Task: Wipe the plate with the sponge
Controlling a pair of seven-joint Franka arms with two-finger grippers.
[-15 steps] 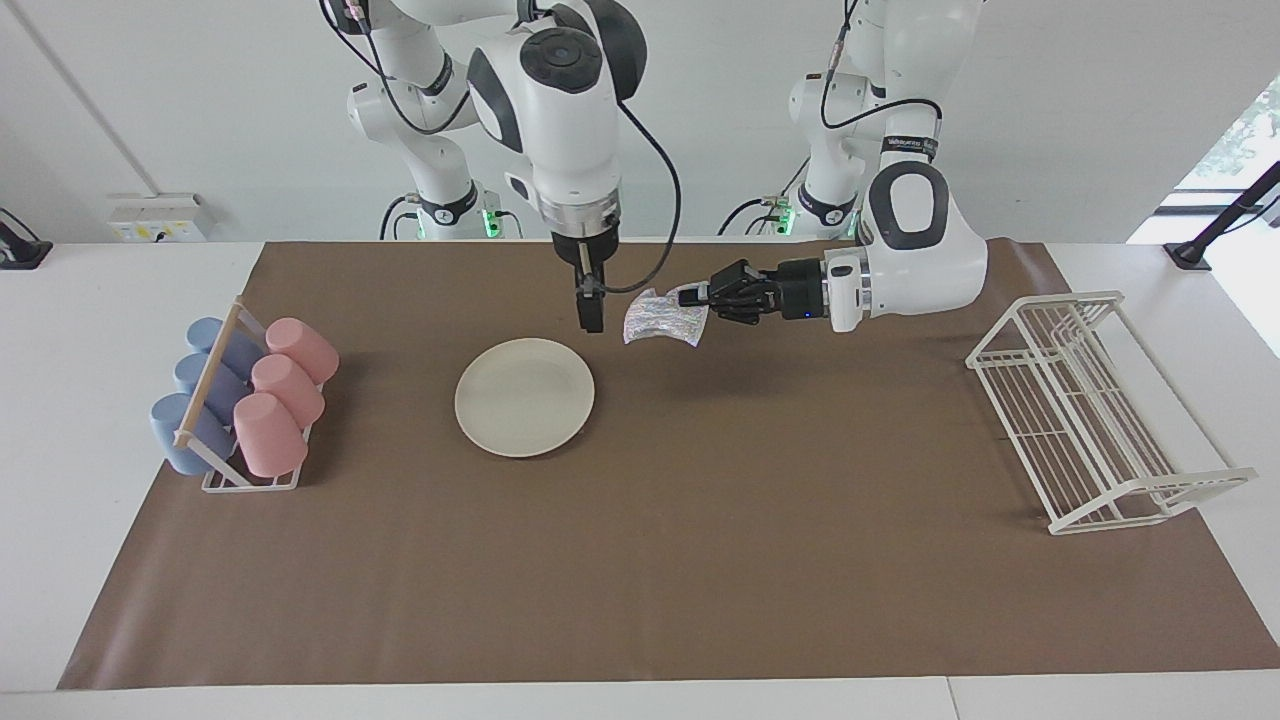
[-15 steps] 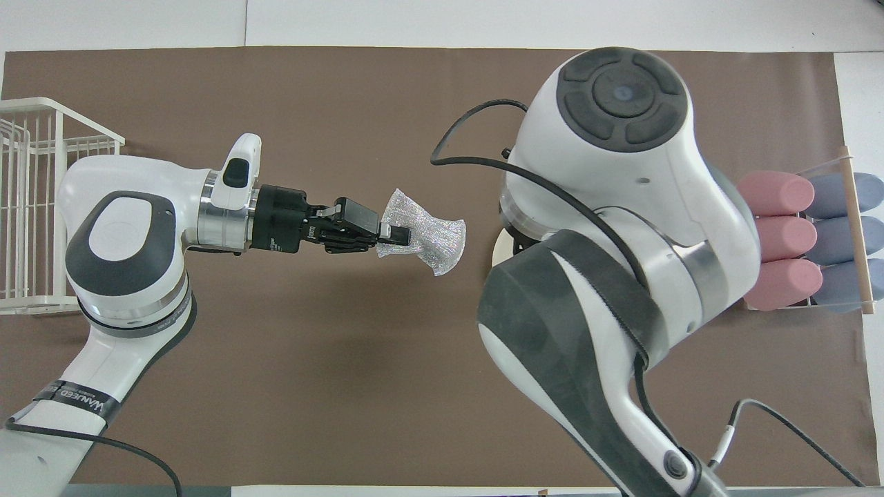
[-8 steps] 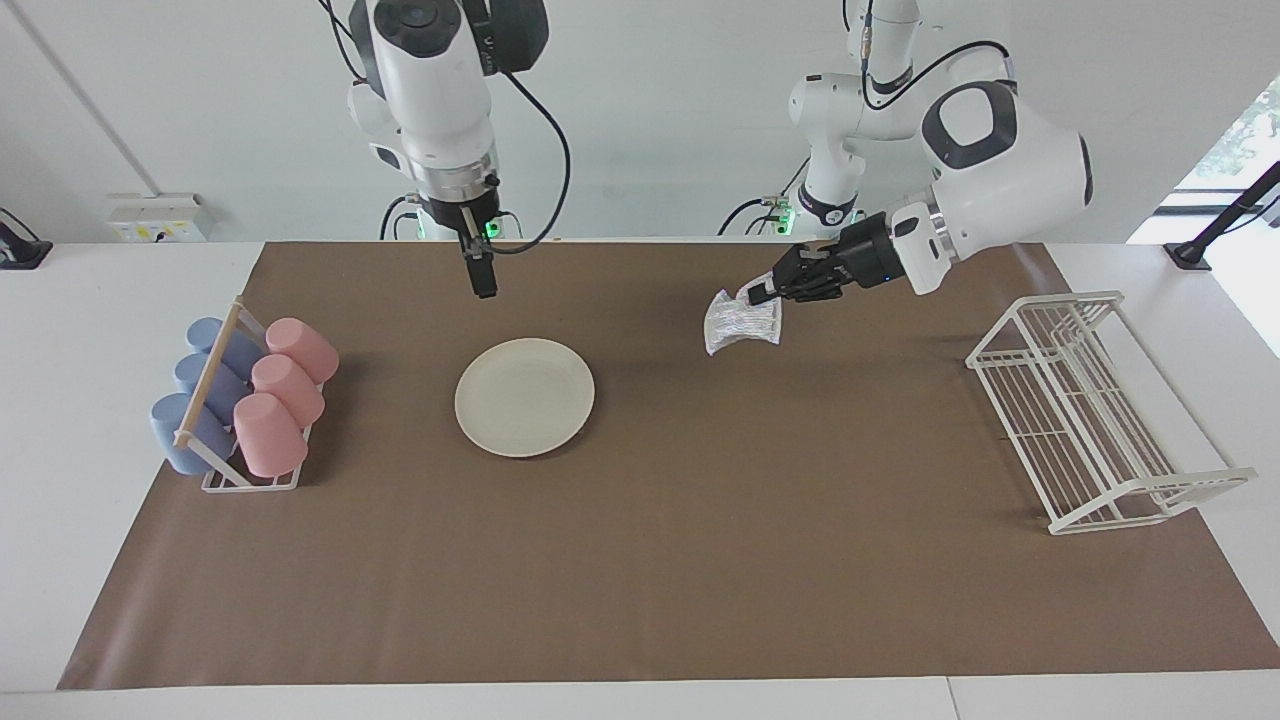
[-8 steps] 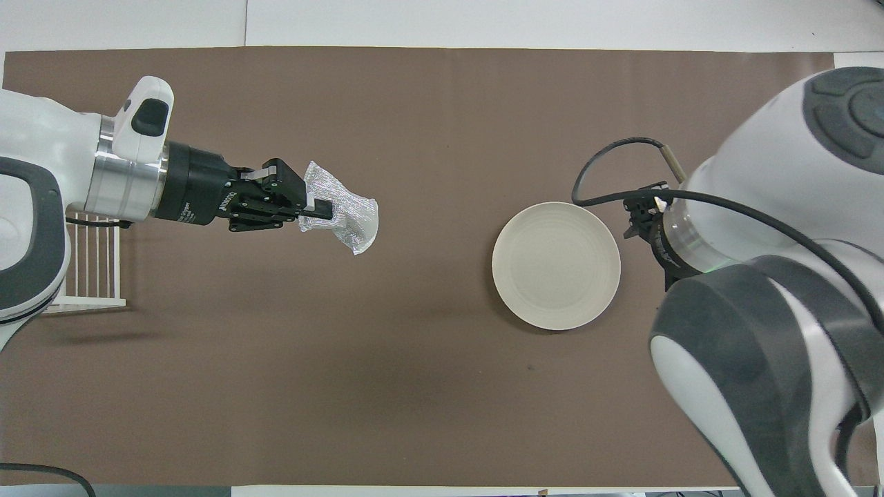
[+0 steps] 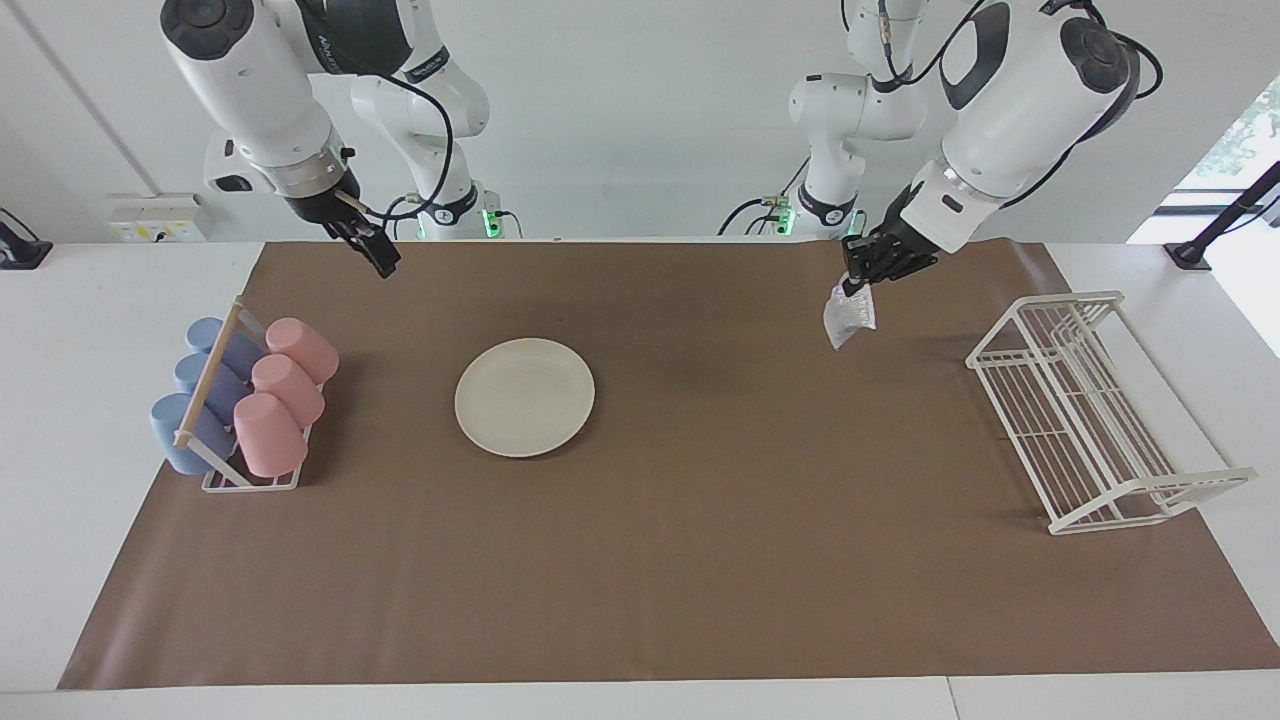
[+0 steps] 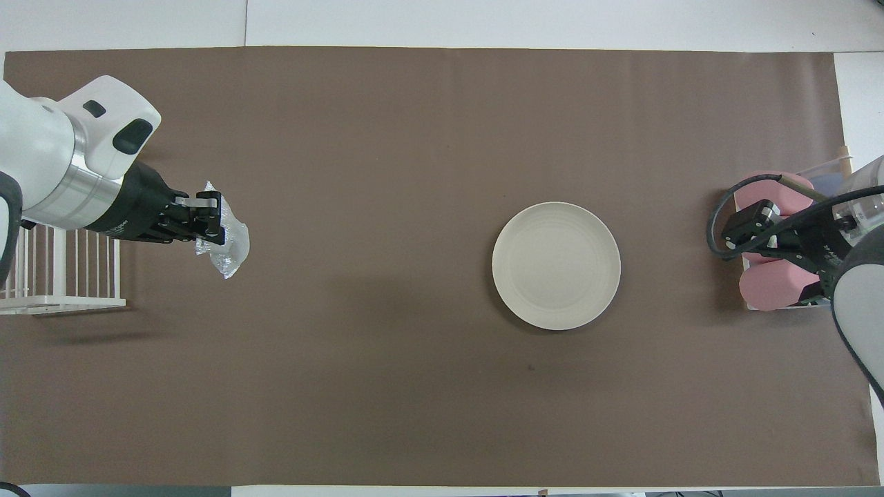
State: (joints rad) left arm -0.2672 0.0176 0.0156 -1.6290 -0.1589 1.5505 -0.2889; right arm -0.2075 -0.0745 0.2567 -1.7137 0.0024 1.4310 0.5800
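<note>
The cream-white plate (image 5: pixel 525 397) (image 6: pixel 556 266) lies flat on the brown mat, with nothing on it. My left gripper (image 5: pixel 862 272) (image 6: pixel 209 222) hangs in the air over the mat beside the white wire rack and is shut on the silvery sponge (image 5: pixel 848 318) (image 6: pixel 230 247). The sponge dangles crumpled below the fingers, well away from the plate. My right gripper (image 5: pixel 383 262) (image 6: pixel 749 228) is raised over the mat's edge by the cup rack. It is open and holds nothing.
A rack of pink and blue cups (image 5: pixel 245 400) (image 6: pixel 770 290) stands at the right arm's end of the mat. A white wire dish rack (image 5: pixel 1090 410) (image 6: pixel 55 269) stands at the left arm's end. Brown mat surrounds the plate.
Both arms have swung up and outward from the middle. The left gripper carried the sponge toward the wire rack, and the right gripper went toward the cup rack. The plate stayed put.
</note>
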